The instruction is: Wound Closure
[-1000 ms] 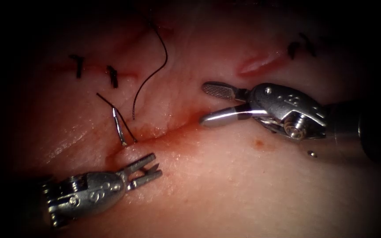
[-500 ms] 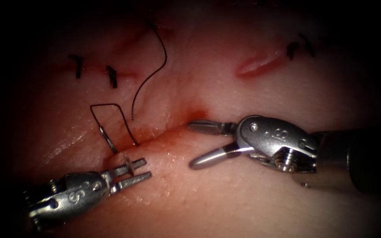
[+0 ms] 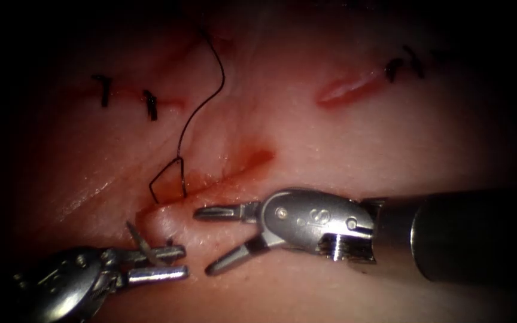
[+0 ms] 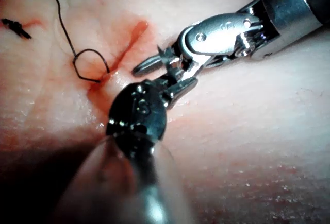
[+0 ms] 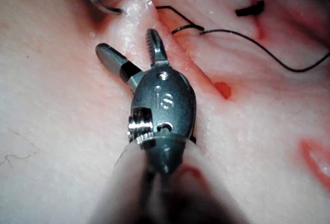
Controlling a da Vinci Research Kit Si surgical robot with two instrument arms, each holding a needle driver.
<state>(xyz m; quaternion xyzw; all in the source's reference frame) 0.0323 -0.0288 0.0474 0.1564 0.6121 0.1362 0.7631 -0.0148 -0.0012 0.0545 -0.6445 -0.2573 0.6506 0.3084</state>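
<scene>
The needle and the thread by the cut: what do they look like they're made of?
The needle, gripped by the left tool at the cut's left end, looks like polished steel: thin, silvery, glinting. The thread looks like a fine, matte black strand, holding stiff kinks where it loops on the tissue; the exact fibre can't be told.

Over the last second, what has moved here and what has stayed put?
The left tool, gripping the needle, drew back toward the lower left, pulling the needle out of the tissue and shrinking the thread to a small loop beside the cut. The right tool, jaws open and holding nothing, swept down and left to the raised fold. The finished stitches and the long thread tail stayed.
</scene>
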